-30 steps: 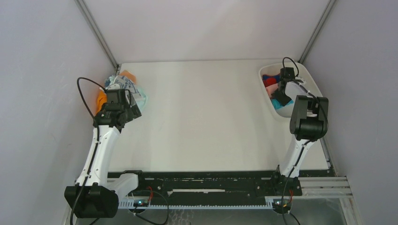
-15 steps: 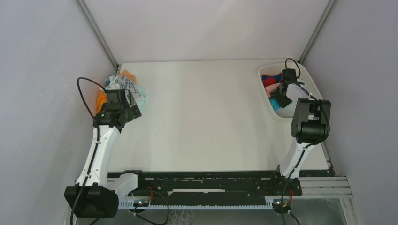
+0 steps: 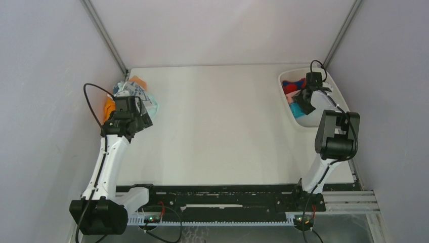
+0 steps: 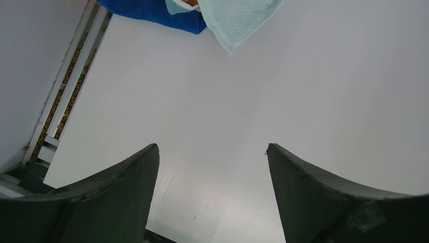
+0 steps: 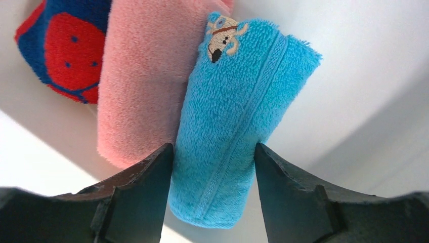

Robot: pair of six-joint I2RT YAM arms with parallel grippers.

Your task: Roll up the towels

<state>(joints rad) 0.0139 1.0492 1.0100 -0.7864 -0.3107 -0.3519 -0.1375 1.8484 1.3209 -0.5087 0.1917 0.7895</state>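
Three rolled towels lie side by side in the white tray (image 5: 354, 76): a red-and-blue one (image 5: 66, 45), a pink one (image 5: 136, 86) and a turquoise one (image 5: 238, 111) with a small embroidered face. My right gripper (image 5: 213, 152) straddles the turquoise roll's near end, jaws open, a slim gap showing at the right finger. From above, the right gripper (image 3: 302, 104) hangs over the tray (image 3: 324, 119). Unrolled towels (image 3: 134, 93) are heaped at the far left. My left gripper (image 3: 136, 112) hovers open just in front of that heap, empty, with a bright blue towel (image 4: 152, 10) and a mint towel (image 4: 238, 20) beyond its fingers.
The table's left edge and its metal rail (image 4: 66, 96) run close beside the left gripper. Grey walls close in both sides and the back. The tray sits in the far right corner, near the right wall.
The right gripper's jaws have spread apart around the turquoise roll, and the right arm has risen slightly. The left arm has not moved.
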